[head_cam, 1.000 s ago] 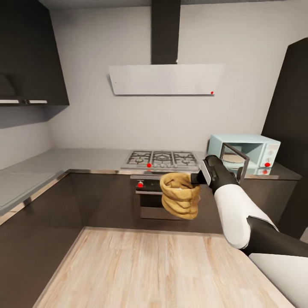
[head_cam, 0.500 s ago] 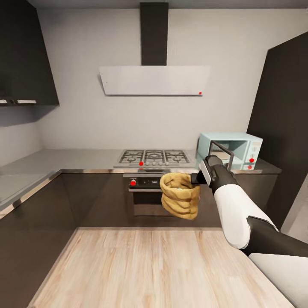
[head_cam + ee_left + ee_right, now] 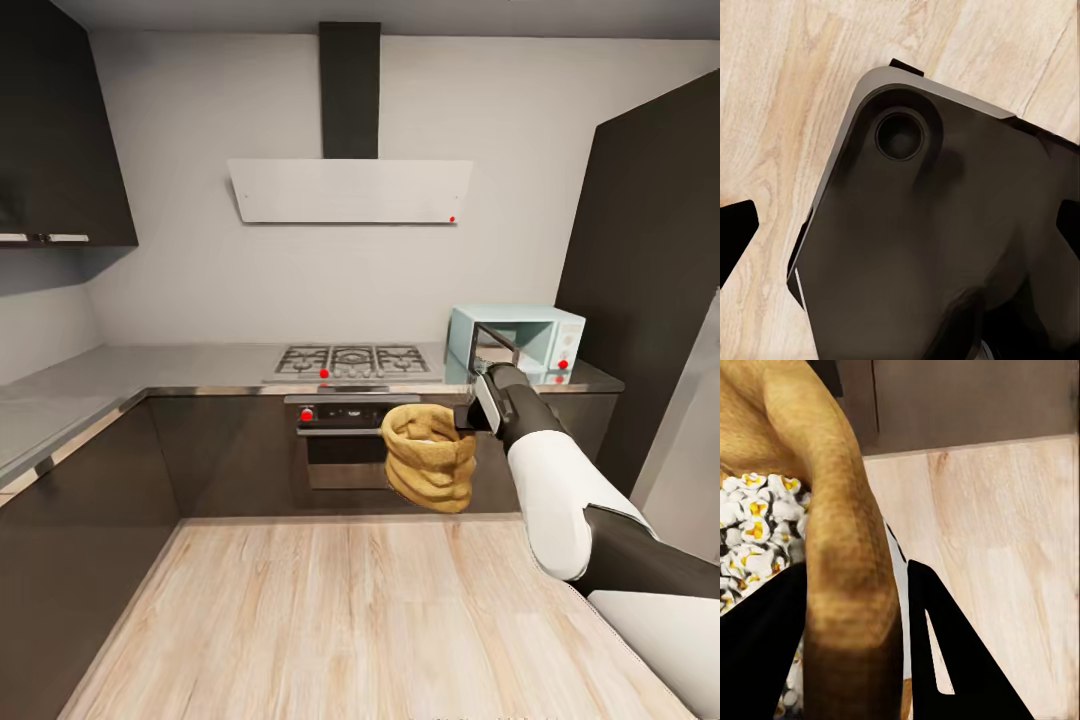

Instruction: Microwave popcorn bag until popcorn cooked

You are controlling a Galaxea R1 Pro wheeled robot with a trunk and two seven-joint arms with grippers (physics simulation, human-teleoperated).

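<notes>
Gripping one popcorn bag (image 3: pixel 431 456), right gripper (image 3: pixel 466 418)

The counter (image 3: pixel 200 362) runs along the back wall and turns down the left side. A gas hob (image 3: pixel 350 360) sits in it near the middle, with an oven (image 3: pixel 345 440) below and a hood (image 3: pixel 345 190) above on the wall. The microwave (image 3: pixel 520 340) stands on the counter at the right end, beside a tall cabinet (image 3: pixel 650 270). In front of the oven, above the floor (image 3: pixel 330 610), the popcorn bag (image 3: pixel 430 470) hangs on the right gripper (image 3: pixel 468 418), its rim between the jaws.
</notes>
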